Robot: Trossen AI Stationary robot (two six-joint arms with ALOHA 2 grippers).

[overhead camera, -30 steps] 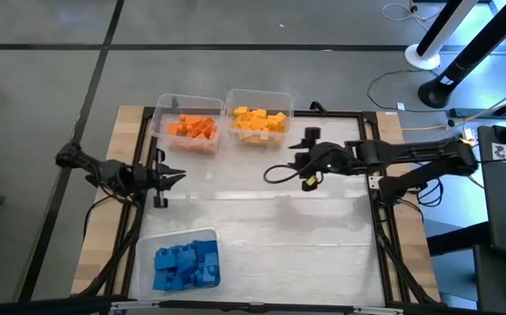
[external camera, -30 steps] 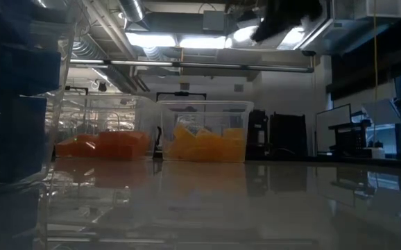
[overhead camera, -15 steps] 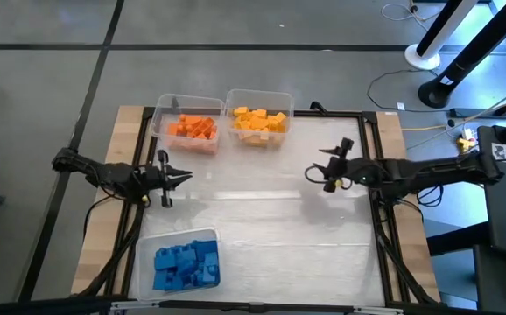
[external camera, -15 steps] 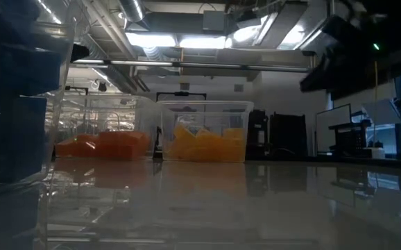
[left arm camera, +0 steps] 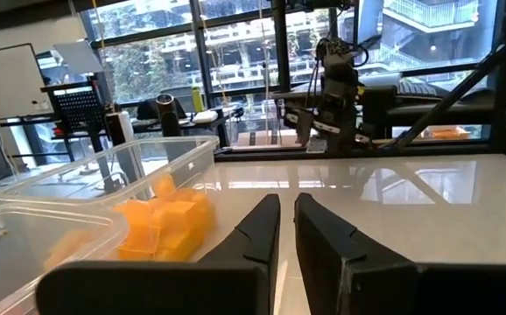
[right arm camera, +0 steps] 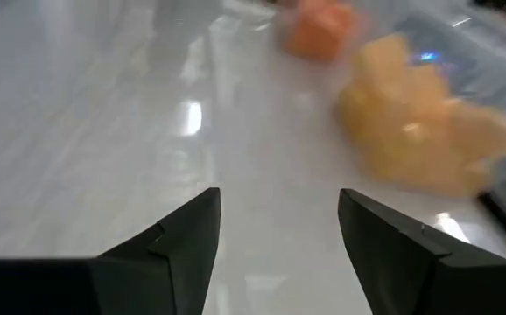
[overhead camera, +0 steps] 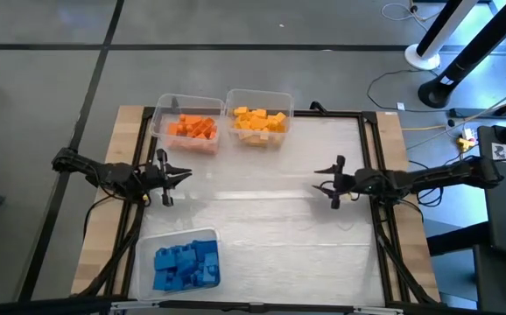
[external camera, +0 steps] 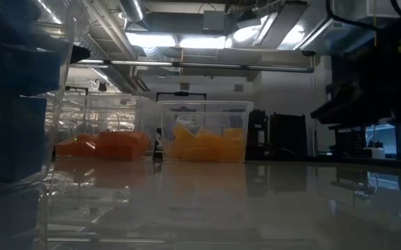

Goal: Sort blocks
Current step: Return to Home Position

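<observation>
Left gripper [overhead camera: 181, 176], fingers nearly together, and right gripper [overhead camera: 326, 185], fingers spread, hover apart; blocks [overhead camera: 187, 264] fill 3 bins [overhead camera: 258, 92].

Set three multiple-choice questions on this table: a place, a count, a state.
1. In the overhead view, the blue blocks lie: A lower left; B upper right; C centre.
2. Bins holding blocks: A two; B three; C five.
3. The right arm has its jaws: A shut on a block; B open, empty; C out of sight.
Answers: 1A, their bin sits at lower left; 2B, orange blocks, yellow blocks and blue each fill one; 3B, the right wrist view shows a bare gap.
</observation>
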